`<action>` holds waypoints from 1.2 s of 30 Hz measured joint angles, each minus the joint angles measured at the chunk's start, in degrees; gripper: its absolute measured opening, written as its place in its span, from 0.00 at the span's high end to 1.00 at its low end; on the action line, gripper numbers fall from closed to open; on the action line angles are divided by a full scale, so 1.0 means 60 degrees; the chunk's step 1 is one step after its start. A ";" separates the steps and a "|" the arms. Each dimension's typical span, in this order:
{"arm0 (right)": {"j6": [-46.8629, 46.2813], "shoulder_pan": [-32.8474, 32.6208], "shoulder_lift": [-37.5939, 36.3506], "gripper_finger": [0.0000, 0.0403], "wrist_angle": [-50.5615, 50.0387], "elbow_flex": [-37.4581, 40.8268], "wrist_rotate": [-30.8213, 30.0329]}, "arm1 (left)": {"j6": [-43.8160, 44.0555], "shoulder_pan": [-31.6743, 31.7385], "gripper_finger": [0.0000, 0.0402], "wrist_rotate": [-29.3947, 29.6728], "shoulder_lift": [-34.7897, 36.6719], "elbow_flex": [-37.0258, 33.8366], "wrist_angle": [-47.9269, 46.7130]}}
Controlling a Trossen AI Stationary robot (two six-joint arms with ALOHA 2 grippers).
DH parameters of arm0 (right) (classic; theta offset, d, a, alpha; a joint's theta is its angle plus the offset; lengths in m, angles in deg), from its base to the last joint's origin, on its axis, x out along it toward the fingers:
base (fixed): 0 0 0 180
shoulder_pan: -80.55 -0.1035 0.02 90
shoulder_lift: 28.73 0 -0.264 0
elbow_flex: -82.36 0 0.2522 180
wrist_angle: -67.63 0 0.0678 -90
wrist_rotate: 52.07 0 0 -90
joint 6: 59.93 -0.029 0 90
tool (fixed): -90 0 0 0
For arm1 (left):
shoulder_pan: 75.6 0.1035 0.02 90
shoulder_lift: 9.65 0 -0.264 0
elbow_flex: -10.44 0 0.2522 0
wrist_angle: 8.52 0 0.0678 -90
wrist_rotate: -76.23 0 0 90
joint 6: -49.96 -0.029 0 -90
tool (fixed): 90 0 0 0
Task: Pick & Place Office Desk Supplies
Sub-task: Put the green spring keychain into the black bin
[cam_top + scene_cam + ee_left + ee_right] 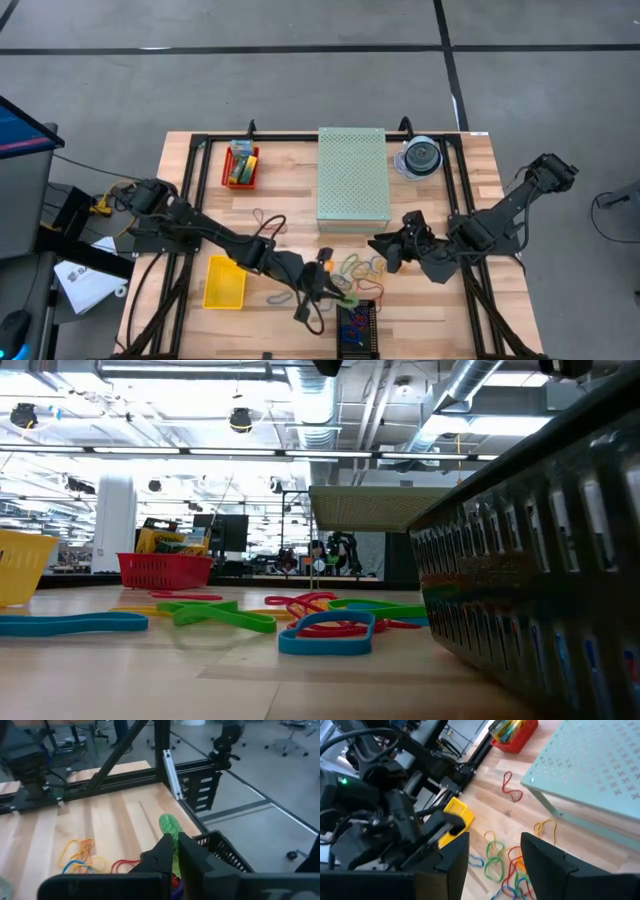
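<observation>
Table (420,300): wood; loose bands (362,267) between both grippers.
Left gripper (175,851): clamped on green band (170,827).
Right gripper (495,851): apart, empty.
Handling: light, limp; pinch one strand.

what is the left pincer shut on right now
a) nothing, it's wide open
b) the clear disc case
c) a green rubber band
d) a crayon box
c) The left wrist view shows the left pincer closed with a green rubber band sticking up between its fingers, just beside the black basket; the high view places it near the table's front edge.
</observation>
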 joint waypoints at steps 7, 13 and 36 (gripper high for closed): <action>0.0552 0.0269 0.0000 0.57 0.0361 0.0000 0.0063 | 0.0026 0.0050 0.98 -0.0017 -0.0044 0.0006 0.0144; 0.1160 0.0436 0.0000 0.57 0.0970 0.0000 0.0117 | 0.0193 0.0065 0.98 -0.0119 -0.0607 0.0011 0.0701; 0.1177 0.0378 0.0000 0.57 0.1147 0.0000 0.0133 | 0.0859 -0.0314 0.97 -0.0562 -0.2085 0.0098 0.1860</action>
